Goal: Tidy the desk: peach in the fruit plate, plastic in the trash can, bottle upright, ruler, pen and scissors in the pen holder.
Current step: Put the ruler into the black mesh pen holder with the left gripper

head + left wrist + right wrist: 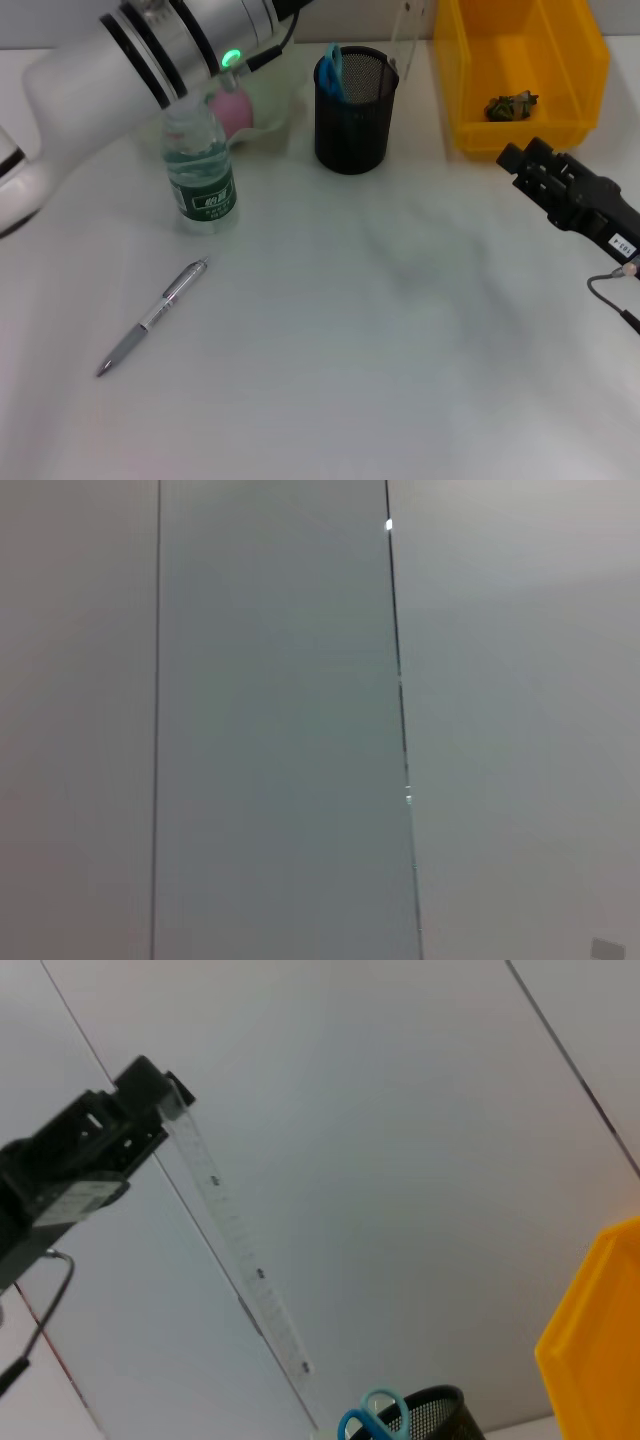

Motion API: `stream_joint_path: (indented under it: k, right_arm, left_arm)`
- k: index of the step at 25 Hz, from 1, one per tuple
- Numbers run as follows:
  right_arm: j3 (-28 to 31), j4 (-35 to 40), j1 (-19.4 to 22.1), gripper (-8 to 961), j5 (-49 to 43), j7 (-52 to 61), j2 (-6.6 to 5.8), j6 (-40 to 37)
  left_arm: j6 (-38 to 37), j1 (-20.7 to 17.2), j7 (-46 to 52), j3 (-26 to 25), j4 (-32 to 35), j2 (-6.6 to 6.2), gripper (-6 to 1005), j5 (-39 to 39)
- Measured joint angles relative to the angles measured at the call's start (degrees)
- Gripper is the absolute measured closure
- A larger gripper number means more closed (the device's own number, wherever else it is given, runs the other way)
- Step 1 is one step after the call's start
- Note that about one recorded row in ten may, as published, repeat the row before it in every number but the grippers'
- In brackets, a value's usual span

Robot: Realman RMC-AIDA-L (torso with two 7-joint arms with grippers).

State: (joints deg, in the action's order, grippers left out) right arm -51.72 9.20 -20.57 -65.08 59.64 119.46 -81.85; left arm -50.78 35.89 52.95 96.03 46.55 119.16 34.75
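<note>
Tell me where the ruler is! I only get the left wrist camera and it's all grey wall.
Observer: The left pincer is shut on the ruler's top end. The lower end hangs close by the holder.
Operator: Is the pen in the holder yet?
Observer: No, the pen lies flat on the table, in front of the bottle.
Operator: What's the other arm doing?
Observer: The right pincer hangs just in front of the yellow bin, holding nothing I can see.
</note>
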Motion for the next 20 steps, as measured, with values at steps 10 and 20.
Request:
stream_joint_path:
  k: [10, 20]
  right_arm:
    - [-0.08, -2.64, 0.15, 364, -0.06, 0.06, 0.00, -0.75]
    - [0.19, -4.97, 0.27, 364, 0.12, 0.17, 0.10, -2.06]
  left_arm:
    - [0.69, 1.92, -14.30, 3.86, -7.24, 0.01, 602, -13.69]
    - [1.00, 5.18, -18.99, 5.36, -13.65, 0.01, 601, -19.29]
